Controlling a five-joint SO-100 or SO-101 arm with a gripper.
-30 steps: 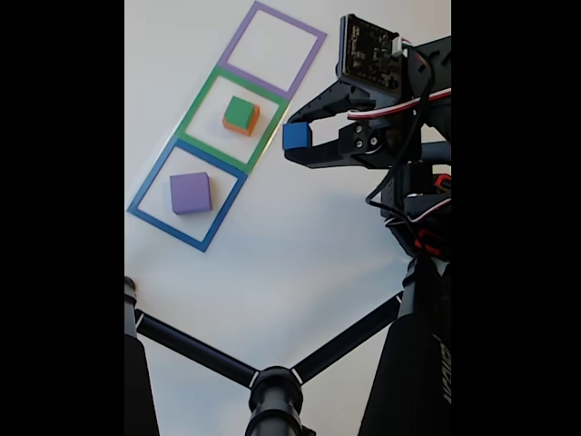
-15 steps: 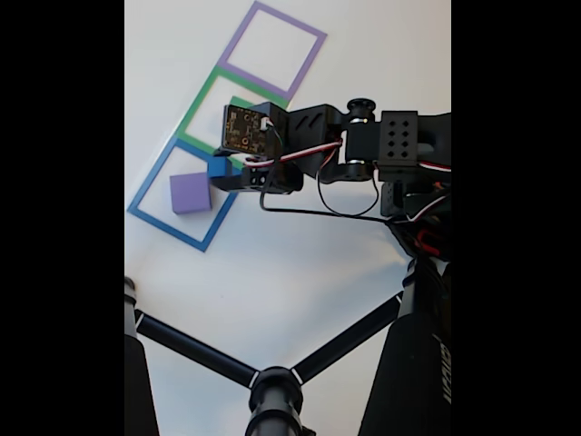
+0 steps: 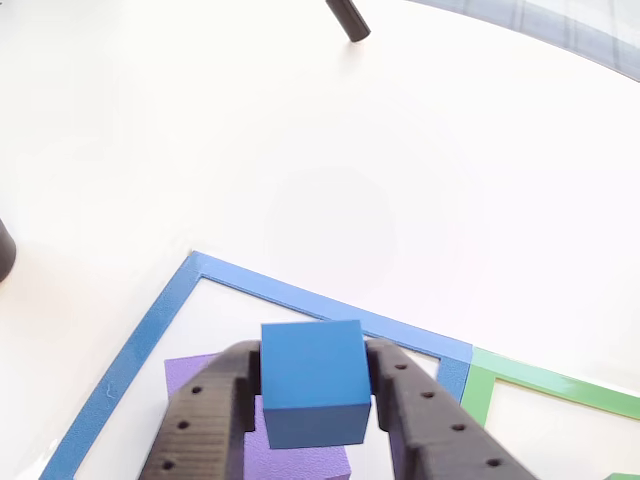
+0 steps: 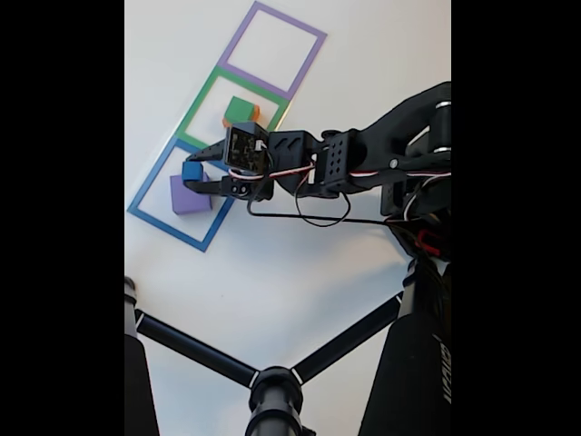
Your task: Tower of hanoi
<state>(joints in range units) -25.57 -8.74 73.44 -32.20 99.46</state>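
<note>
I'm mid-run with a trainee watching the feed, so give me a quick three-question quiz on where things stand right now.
1. True or false: the gripper is shut on the blue cube.
2. Which tape square frames the purple block? A) purple B) green C) blue
3. In the fixed view, what sits on the orange block in the green tape square?

Key
1. True: a finger presses each side of the cube, which hangs over the purple block.
2. C: the blue outline.
3. The green block.
</note>
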